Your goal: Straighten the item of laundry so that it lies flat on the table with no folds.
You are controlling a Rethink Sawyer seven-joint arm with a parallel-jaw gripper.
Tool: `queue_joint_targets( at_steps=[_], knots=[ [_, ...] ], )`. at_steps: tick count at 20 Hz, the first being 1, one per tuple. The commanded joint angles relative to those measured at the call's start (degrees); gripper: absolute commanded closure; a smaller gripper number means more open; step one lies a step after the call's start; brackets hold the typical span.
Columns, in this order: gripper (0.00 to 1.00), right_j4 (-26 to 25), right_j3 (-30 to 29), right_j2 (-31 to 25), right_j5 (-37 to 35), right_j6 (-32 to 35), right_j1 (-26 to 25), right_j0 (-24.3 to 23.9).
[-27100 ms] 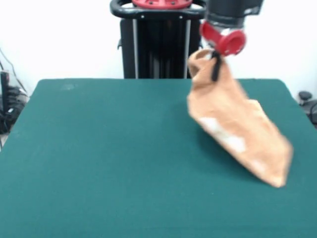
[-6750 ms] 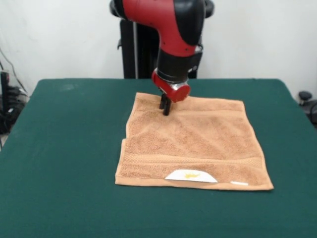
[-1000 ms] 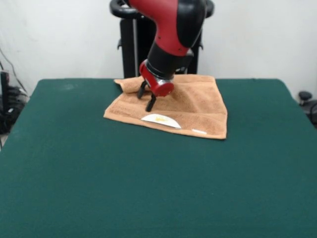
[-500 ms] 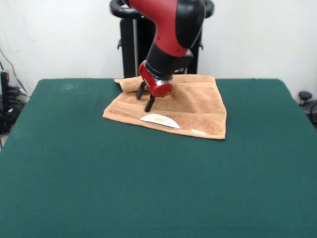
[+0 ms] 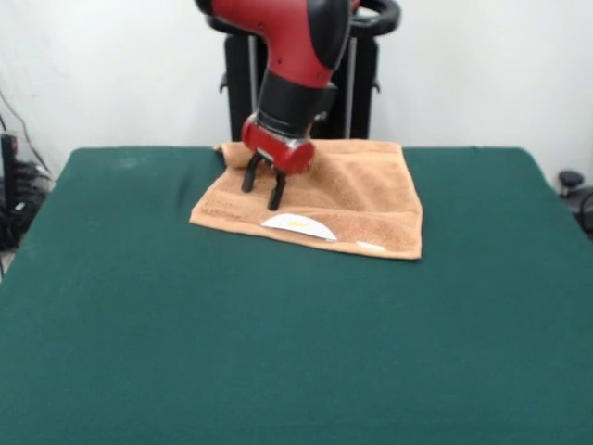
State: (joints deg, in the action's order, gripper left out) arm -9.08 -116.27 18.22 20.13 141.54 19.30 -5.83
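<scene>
The tan-orange towel (image 5: 357, 199) lies on the dark green table (image 5: 278, 352) at its far side, close to the robot's pedestal. Its near edge carries a white label (image 5: 298, 224) and a smaller white tag (image 5: 372, 247). The far left corner (image 5: 232, 154) is rolled up in a fold. My gripper (image 5: 262, 188) hangs over the towel's left part, just behind the white label, with its two black fingers (image 5: 276, 192) spread apart and nothing between them.
The black pedestal (image 5: 296, 83) stands right behind the towel at the table's far edge. Cables and dark gear (image 5: 17, 199) lie off the table at the left, and a dark object (image 5: 576, 190) at the right.
The gripper has shifted a little to the left over the towel and its fingers have opened. The towel has stayed in place at the far side, pulled there since 6.8 s ago.
</scene>
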Motion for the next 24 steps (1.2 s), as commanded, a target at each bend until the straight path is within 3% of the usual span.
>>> queue_joint_targets(
  at_steps=[1, 4, 7, 10, 15, 22, 24],
  knots=[
    [0.00, -2.0, 19.7, -13.1, 30.0, 12.8, -27.5, -8.0],
    [0.00, 2.1, 19.8, -12.2, 38.3, 13.6, -29.5, -6.3],
    [0.00, 7.2, 18.1, -12.1, 40.8, 13.4, -29.9, -4.9],
    [0.00, 5.6, 18.9, -13.5, 40.4, 12.5, -30.6, -6.3],
    [0.00, -1.4, 23.7, -15.6, 41.2, 12.5, -33.1, -9.0],
    [0.00, 1.4, 25.4, -15.6, 36.3, 6.6, -33.6, -8.1],
    [0.00, 6.7, 23.7, -15.5, 36.2, 4.5, -33.1, -7.3]
  ],
)
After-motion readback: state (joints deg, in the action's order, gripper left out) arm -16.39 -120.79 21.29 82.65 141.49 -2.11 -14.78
